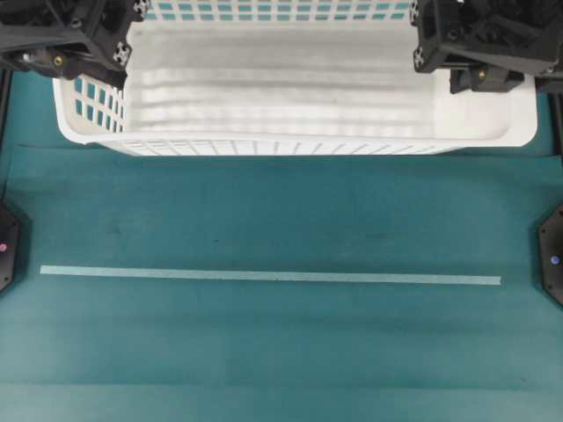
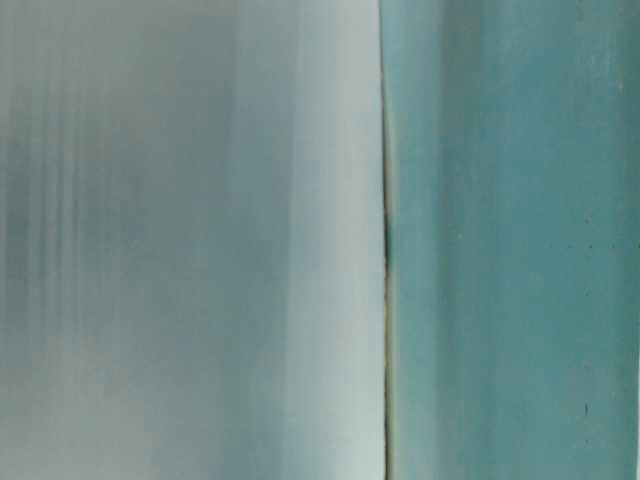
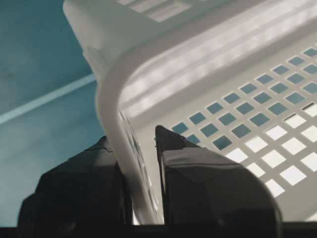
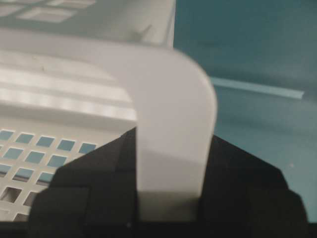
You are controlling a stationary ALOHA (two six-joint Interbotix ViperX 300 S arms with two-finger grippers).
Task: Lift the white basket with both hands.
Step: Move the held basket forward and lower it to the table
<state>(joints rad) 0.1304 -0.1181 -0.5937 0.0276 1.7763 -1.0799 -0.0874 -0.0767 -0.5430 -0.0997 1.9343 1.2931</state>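
Observation:
The white basket (image 1: 308,88) lies across the top of the overhead view, empty, with its perforated walls showing. My left gripper (image 1: 104,63) is at the basket's left end. In the left wrist view the left gripper (image 3: 132,144) is shut on the basket's rim (image 3: 113,84), one finger outside the wall and one inside. My right gripper (image 1: 459,60) is at the right end. In the right wrist view the right gripper (image 4: 171,148) is shut on the broad white rim (image 4: 173,89). A blurred white surface (image 2: 180,240) fills the left of the table-level view.
A teal mat (image 1: 281,352) covers the table in front of the basket. A pale tape strip (image 1: 264,275) runs across it from left to right. Black arm bases stand at the left edge (image 1: 5,246) and the right edge (image 1: 554,257).

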